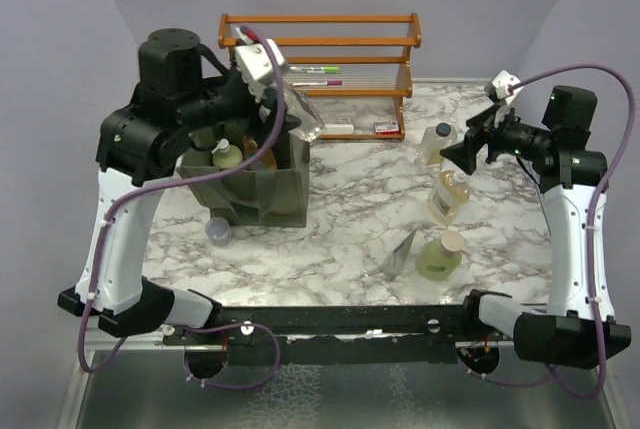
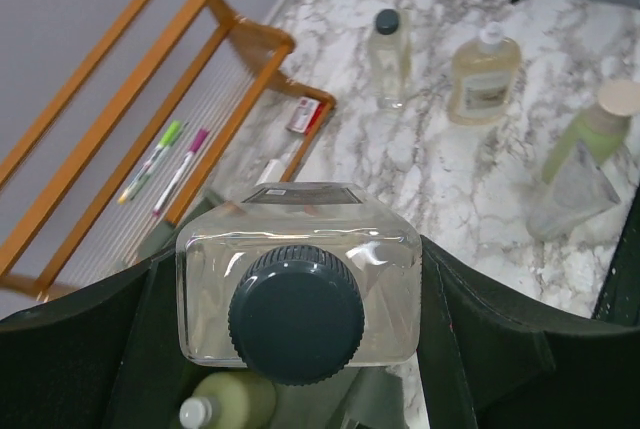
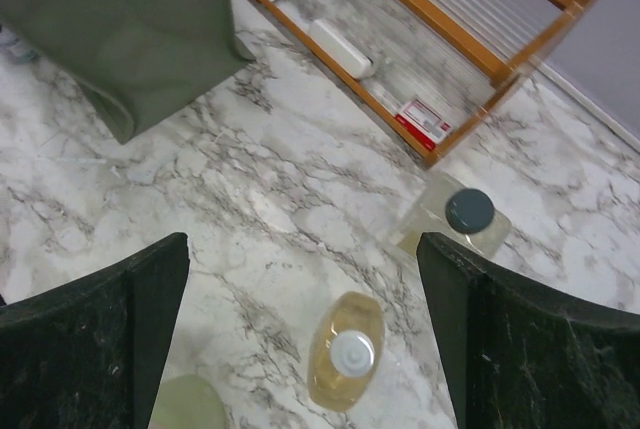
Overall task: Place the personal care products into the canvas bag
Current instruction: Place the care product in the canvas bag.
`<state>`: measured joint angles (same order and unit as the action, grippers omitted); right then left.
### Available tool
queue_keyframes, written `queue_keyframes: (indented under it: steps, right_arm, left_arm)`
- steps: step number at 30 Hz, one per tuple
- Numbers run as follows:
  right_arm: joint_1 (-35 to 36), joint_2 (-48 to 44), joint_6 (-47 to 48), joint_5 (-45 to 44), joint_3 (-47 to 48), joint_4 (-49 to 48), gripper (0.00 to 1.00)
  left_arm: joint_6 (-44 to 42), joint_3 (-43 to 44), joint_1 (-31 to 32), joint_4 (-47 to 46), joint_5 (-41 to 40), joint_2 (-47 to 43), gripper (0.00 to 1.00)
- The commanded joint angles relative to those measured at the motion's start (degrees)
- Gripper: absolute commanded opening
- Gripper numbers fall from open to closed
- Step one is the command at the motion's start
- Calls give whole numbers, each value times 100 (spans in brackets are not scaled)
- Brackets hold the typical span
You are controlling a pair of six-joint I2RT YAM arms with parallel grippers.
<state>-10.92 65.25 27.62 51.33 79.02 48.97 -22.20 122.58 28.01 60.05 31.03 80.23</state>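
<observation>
My left gripper [image 1: 283,92] is shut on a clear bottle with a black cap [image 2: 297,289], held tilted over the open top of the canvas bag [image 1: 262,189]. A pale green bottle [image 2: 235,404] lies inside the bag below it. My right gripper [image 3: 302,249] hangs open above an amber bottle with a white cap [image 3: 345,349]. A second clear bottle with a black cap [image 1: 437,142] stands just beyond it. A pale green bottle [image 1: 440,256] and a grey pouch [image 1: 403,249] rest nearer the front edge.
The orange-brown wooden rack [image 1: 320,59] stands at the back, with marker pens [image 1: 320,74] on its shelf and a small red and white box [image 1: 385,127] under it. A lavender cup [image 1: 218,231] sits in front of the bag.
</observation>
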Motion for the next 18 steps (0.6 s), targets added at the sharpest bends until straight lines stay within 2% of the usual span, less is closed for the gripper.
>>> queue_keyframes:
  steps: [1, 7, 11, 15, 18]
  right_arm:
    - [628, 245, -98, -251, 188, -396, 97]
    - [1317, 823, -180, 24, 586, -544, 96]
    - [2072, 1011, -495, -72, 455, -1215, 96]
    - [2958, 1443, -651, -381, 666, -1503, 94]
    - [3628, 1732, -1120, -919, 846, -1818, 92]
  left_arm:
    - [1065, -321, -858, -1572, 198, -594, 0]
    - [1433, -1186, -1467, -2009, -750, -959, 0]
    - [1531, -1727, -1565, -2197, -1100, -1076, 0]
    - [1894, -2115, -1633, -2323, -1518, -1067, 0]
    - [2069, -2367, -1698, -2383, -1597, -1095, 0]
